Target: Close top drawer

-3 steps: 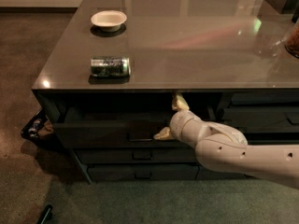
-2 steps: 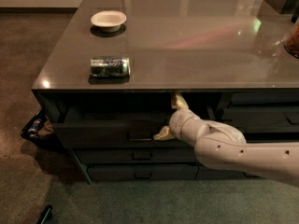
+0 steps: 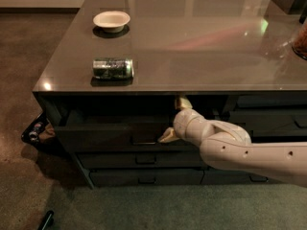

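The top drawer (image 3: 100, 137) stands pulled out a little from under the table's glass top, its dark front and small centre pull handle (image 3: 144, 139) showing below the shadowed gap. My gripper (image 3: 175, 119) is at the drawer's right part, just right of the handle. It is open. One pale finger (image 3: 183, 101) points up into the gap under the tabletop, and the other finger (image 3: 168, 135) rests against the drawer front. The white arm comes in from the lower right.
A white bowl (image 3: 111, 19) and a green can (image 3: 112, 68) lying on its side sit on the grey table (image 3: 201, 47). More drawer fronts (image 3: 144, 159) lie below, and a narrower stack (image 3: 268, 114) is at the right. A dark bag (image 3: 34, 132) lies on the floor at the left.
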`<state>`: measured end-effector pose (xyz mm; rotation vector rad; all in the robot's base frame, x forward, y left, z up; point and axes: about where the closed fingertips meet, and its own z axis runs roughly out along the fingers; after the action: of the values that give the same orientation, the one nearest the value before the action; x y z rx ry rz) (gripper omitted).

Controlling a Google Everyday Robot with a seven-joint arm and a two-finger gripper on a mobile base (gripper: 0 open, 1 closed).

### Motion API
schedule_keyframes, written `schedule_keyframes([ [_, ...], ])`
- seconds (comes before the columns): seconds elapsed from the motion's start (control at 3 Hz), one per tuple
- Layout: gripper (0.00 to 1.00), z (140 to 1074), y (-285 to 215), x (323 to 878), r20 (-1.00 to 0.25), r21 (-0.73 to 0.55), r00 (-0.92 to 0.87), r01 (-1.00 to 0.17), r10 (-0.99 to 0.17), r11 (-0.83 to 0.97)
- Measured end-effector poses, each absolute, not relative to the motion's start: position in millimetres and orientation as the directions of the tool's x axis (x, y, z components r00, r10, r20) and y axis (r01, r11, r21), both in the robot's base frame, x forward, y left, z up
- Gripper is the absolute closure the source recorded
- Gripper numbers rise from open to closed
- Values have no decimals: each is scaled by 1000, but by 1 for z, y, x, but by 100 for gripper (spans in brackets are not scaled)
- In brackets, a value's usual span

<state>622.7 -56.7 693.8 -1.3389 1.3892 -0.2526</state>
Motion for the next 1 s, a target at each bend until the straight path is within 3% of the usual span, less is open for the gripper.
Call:
schedule_keyframes([
  [1.0, 0, 689, -49, 643, -543, -769, 305, -554, -782, 318],
])
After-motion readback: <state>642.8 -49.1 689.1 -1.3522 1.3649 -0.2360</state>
